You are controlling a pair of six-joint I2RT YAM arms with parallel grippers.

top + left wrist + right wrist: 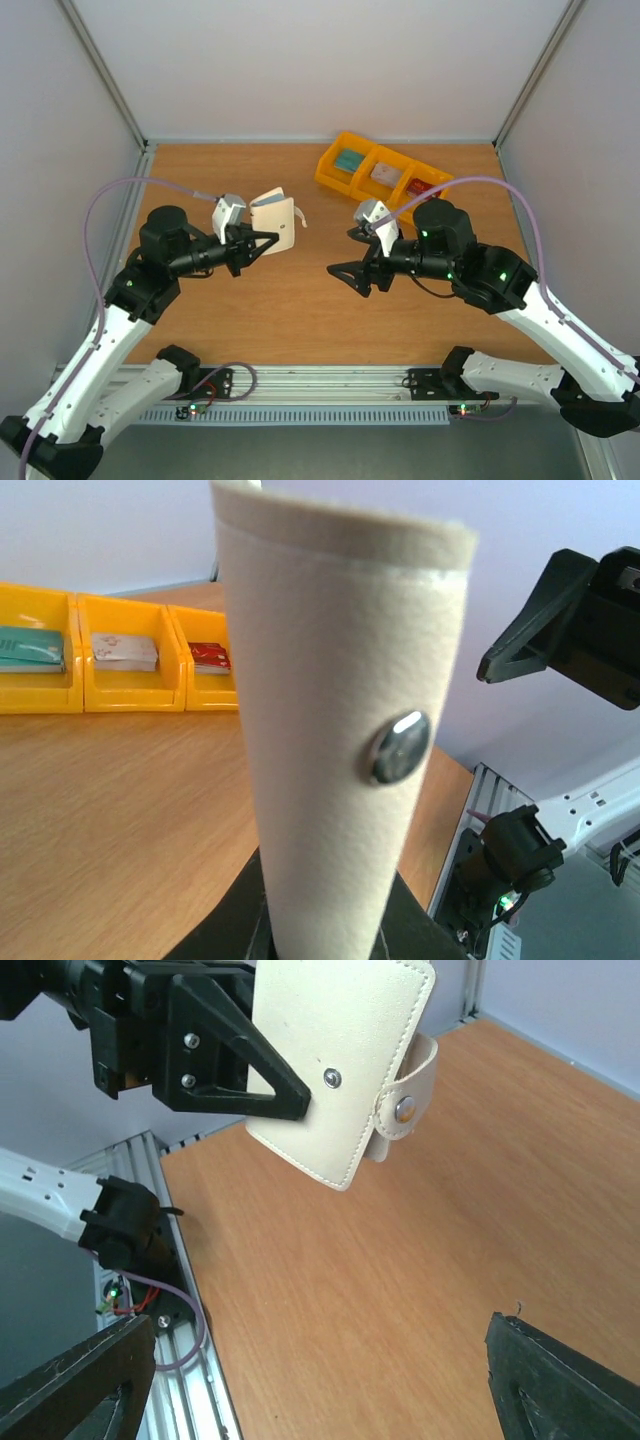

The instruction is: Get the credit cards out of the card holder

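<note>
Card holder (275, 222) held up above the tabletop (300, 310).
Left jaws clench one edge; right jaws gape empty nearby.

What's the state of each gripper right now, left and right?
Left gripper: shut on the card holder.
Right gripper: open, holding nothing.

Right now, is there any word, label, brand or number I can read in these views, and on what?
None can be read.
The card holder is plain, bearing only a snap.
The cards in the yellow bin show print too small and blurred to read.
</note>
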